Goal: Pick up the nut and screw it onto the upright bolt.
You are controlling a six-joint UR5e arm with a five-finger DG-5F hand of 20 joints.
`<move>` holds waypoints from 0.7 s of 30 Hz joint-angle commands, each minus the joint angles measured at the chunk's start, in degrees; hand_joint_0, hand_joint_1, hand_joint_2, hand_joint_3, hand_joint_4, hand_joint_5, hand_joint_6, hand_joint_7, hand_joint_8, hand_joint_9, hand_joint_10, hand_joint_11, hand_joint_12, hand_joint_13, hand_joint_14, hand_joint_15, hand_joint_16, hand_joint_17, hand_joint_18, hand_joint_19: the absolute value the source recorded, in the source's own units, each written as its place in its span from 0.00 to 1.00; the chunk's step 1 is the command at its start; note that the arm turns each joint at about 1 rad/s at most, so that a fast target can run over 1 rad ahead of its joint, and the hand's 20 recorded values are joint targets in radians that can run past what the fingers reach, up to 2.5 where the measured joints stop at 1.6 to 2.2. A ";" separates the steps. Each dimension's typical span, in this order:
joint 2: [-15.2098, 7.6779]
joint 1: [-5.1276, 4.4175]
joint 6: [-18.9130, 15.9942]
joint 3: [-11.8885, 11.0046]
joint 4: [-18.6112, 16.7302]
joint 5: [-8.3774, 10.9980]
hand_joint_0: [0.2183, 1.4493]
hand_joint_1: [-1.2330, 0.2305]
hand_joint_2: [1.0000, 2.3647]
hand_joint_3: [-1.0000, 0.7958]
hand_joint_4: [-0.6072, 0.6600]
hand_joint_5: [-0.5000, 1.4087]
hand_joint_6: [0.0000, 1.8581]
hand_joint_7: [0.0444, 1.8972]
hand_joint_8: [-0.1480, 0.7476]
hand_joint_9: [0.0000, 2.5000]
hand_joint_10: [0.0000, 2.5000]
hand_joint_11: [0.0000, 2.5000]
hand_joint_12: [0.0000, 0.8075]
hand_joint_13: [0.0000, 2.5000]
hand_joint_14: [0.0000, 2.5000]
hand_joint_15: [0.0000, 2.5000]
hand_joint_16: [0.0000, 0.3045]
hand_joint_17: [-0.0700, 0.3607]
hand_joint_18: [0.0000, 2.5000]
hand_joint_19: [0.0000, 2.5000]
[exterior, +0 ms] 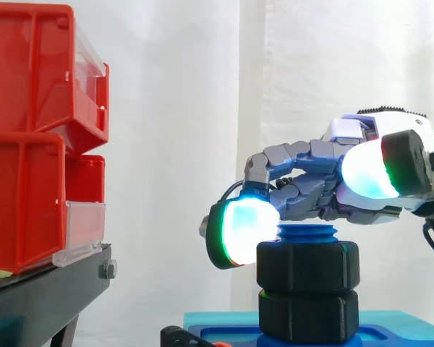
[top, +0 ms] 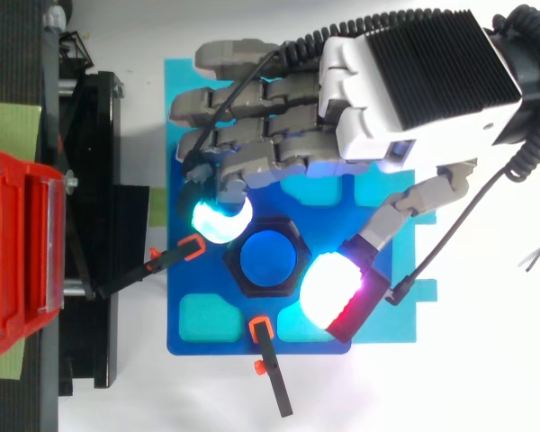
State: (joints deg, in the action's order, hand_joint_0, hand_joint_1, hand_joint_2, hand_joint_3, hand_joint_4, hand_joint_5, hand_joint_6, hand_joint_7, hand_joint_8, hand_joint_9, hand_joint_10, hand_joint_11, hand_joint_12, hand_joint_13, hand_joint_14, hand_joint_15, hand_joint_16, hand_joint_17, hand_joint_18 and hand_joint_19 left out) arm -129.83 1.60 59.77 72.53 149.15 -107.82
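The black nut sits on the upright blue bolt - the bolt's tip shows just above it - with a second black hex block directly under it, on a blue plate on the white tabletop. The robot hand reaches in over the nut; whether it grips the nut I cannot tell. Red bins stand well to the left.

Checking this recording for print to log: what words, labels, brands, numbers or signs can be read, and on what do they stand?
None can be read. No text, number or sign shows on the bins, the nut, the bolt, the blue plate or the hand.
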 commanded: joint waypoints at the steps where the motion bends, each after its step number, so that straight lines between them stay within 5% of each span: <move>1: 0.02 0.24 0.00 0.06 -0.08 -0.20 0.22 0.58 0.00 0.28 0.58 0.28 0.27 0.65 0.42 0.33 0.00 0.00 0.41 0.19 0.00 0.00 0.17 0.43 0.04 0.00; 7: 0.02 0.68 0.00 0.06 -0.08 -0.46 0.22 0.55 0.00 0.28 0.49 0.30 0.27 0.66 0.37 0.43 0.00 0.00 0.36 0.25 0.00 0.00 0.14 0.38 0.14 0.04; 18: 0.02 1.65 0.00 -0.03 -0.08 -1.78 0.22 0.54 0.00 0.28 0.51 0.32 0.27 0.69 0.33 0.54 0.00 0.00 0.31 0.34 0.00 0.00 0.10 0.32 0.26 0.08; 21: 0.11 2.00 0.00 -0.03 -0.08 -2.22 0.22 0.55 0.00 0.28 0.52 0.32 0.27 0.71 0.32 0.60 0.00 0.00 0.22 0.38 0.00 0.00 0.07 0.27 0.30 0.06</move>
State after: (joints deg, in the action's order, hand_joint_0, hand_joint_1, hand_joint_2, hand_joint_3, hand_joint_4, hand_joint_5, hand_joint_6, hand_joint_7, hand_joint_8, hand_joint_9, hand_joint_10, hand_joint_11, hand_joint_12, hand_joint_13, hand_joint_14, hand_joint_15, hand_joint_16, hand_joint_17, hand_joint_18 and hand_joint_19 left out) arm -129.77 3.27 59.76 72.51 149.06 -109.59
